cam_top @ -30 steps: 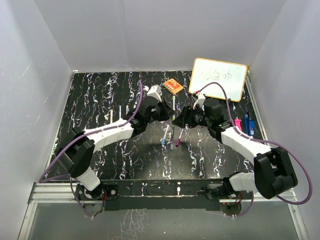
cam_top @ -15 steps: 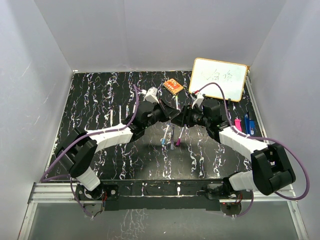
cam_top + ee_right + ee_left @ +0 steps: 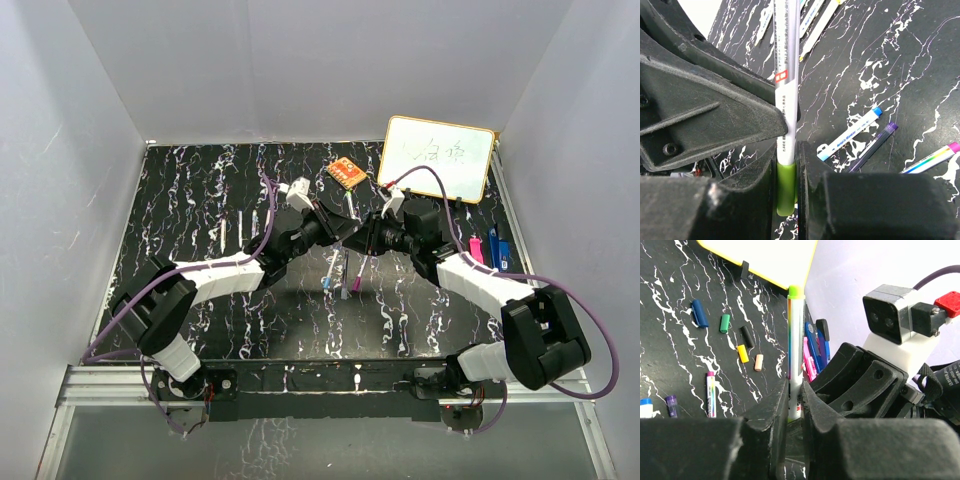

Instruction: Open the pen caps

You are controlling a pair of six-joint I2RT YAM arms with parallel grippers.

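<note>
Top view: the left end effector [image 3: 335, 228] and right end effector [image 3: 372, 236] are seen tip to tip above the middle of the tabletop [image 3: 200, 200]; their grip cannot be told from here.

Left wrist: a white marker [image 3: 795, 340] is clamped by its barrel in the narrow left jaws. Loose caps [image 3: 742, 353] are scattered on the tabletop, well apart from it.

Right wrist: the marker's lime green cap [image 3: 786, 192] is pinched between the right fingers [image 3: 850, 200], jaws narrow. The barrel just beyond is touched by the left end effector.
</note>
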